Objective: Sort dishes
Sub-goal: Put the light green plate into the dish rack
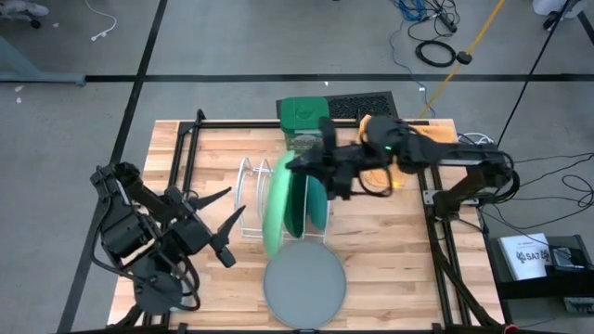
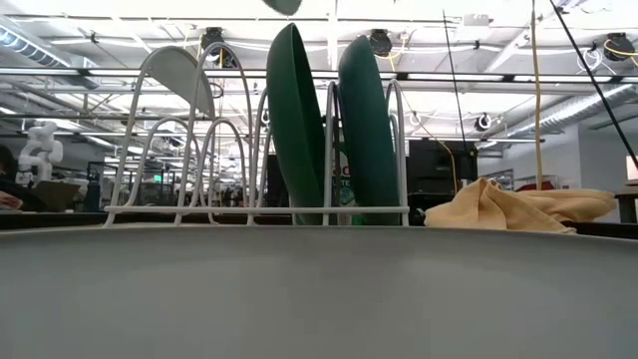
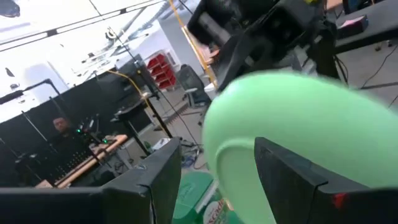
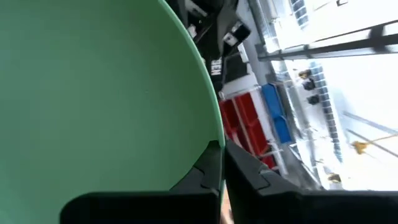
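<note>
My right gripper [image 1: 295, 169] is over the white wire rack [image 1: 252, 199], shut on a light green plate [image 1: 277, 213], which also fills the right wrist view [image 4: 93, 93]. A green plate [image 2: 294, 120] and a teal plate [image 2: 369, 130] stand on edge in the rack's slots. A light grey plate [image 1: 304, 278] lies flat on the table near the front edge. My left gripper [image 1: 227, 227] is open and empty to the left of the rack, pointing at the held plate [image 3: 298, 124]. My right gripper pinches the light green plate's rim [image 4: 214, 134] between its two fingers, at the plate's far upper part. The fingers come from the table's right side. The plate stands on edge and hangs below the fingers over the rack; its lower edge [image 2: 284, 5] shows above the racked plates.
A green square tub [image 1: 302, 116] and a black flat object [image 1: 362, 104] sit at the far edge. A yellow cloth [image 2: 508, 204] lies right of the rack under my right arm. Black frame bars [image 1: 186, 139] run along the table's sides.
</note>
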